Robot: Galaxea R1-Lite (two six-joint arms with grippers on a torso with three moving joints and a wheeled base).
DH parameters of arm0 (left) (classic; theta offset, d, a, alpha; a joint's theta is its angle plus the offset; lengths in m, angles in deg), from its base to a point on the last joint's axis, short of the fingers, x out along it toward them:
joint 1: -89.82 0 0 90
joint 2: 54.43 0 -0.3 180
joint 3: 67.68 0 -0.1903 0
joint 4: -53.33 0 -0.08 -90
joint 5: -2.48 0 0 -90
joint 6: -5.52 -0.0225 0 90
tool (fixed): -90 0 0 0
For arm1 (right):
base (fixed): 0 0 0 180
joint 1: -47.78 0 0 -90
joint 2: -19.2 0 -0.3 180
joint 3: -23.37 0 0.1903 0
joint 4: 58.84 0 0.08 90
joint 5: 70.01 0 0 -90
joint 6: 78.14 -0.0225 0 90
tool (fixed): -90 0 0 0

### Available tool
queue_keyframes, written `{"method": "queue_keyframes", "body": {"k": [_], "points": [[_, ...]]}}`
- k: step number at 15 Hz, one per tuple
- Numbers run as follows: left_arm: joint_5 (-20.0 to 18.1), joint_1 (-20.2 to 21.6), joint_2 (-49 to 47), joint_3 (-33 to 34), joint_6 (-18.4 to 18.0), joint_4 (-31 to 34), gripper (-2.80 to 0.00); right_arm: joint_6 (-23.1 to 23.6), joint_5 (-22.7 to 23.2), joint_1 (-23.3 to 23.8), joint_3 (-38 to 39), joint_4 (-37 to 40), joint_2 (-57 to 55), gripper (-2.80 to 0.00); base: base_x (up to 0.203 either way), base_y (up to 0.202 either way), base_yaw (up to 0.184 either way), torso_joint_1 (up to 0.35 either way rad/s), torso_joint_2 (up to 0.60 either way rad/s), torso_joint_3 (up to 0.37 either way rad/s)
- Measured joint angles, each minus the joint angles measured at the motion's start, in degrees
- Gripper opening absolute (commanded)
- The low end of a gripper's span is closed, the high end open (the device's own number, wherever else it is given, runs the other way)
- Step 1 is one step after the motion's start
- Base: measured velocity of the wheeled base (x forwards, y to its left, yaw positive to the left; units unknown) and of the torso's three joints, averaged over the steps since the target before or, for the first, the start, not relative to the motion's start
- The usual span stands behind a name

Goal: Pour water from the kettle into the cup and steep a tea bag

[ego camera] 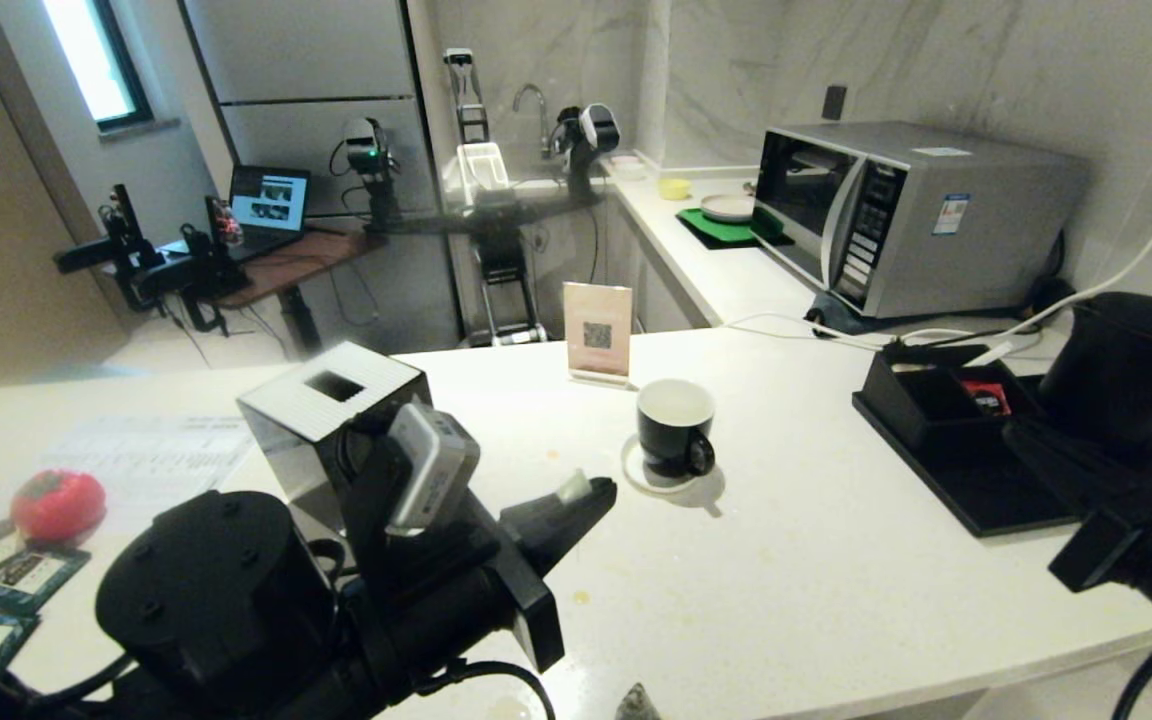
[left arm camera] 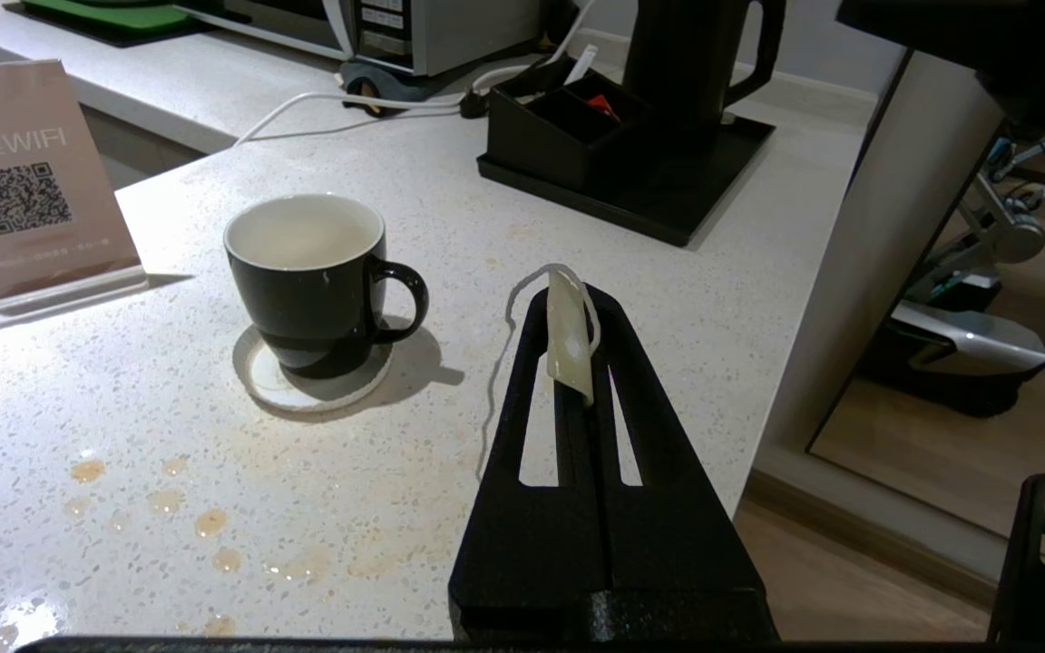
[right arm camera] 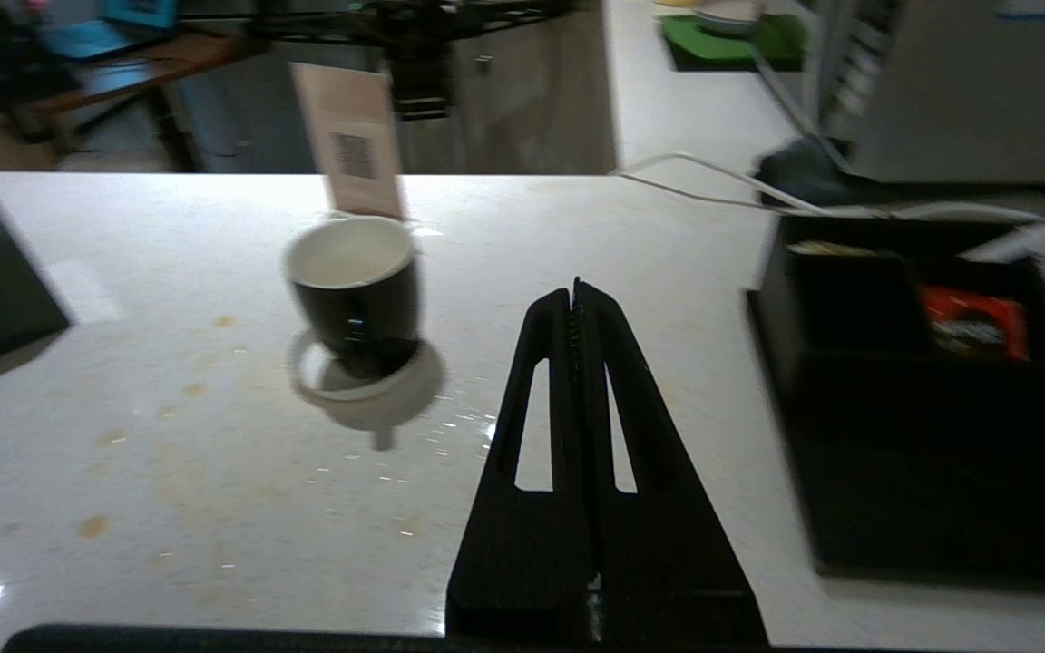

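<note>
One cup (ego camera: 675, 428) sits on a coaster mid-worktop (ego camera: 786, 560), and one kettle (ego camera: 1126, 372) stands on the black tray at right. The left wrist view clearly shows the left gripper (left arm camera: 568, 317) fingers pinching the tea bag (left arm camera: 570, 334), string looping off. The right gripper (right arm camera: 576, 304) is fully closed, empty.

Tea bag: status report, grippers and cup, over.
Left gripper shut on tea bag, beside the cup, string looped over fingertips. Right gripper shut, empty. Cup on coaster, nothing in the way. Kettle on its tray.
</note>
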Motion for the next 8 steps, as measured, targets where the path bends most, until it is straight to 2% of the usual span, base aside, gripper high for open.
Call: {"method": "queue_keyframes", "body": {"k": [5, 8], "points": [[0.01, 0.00, -1.04, 0.01, -0.09, 0.00, -2.80, -1.33, 0.02, 8.91, 4.47, 0.09, 5.77, -2.80, 0.000, 0.000, 0.000, 0.000, 0.00, 0.000], [-0.09, -0.17, -2.27, -0.02, -0.24, 0.00, -2.80, -1.08, -0.01, 11.63, 7.16, 1.25, 10.51, -2.80, 0.000, 0.000, 0.000, 0.000, 0.00, 0.000]]}}
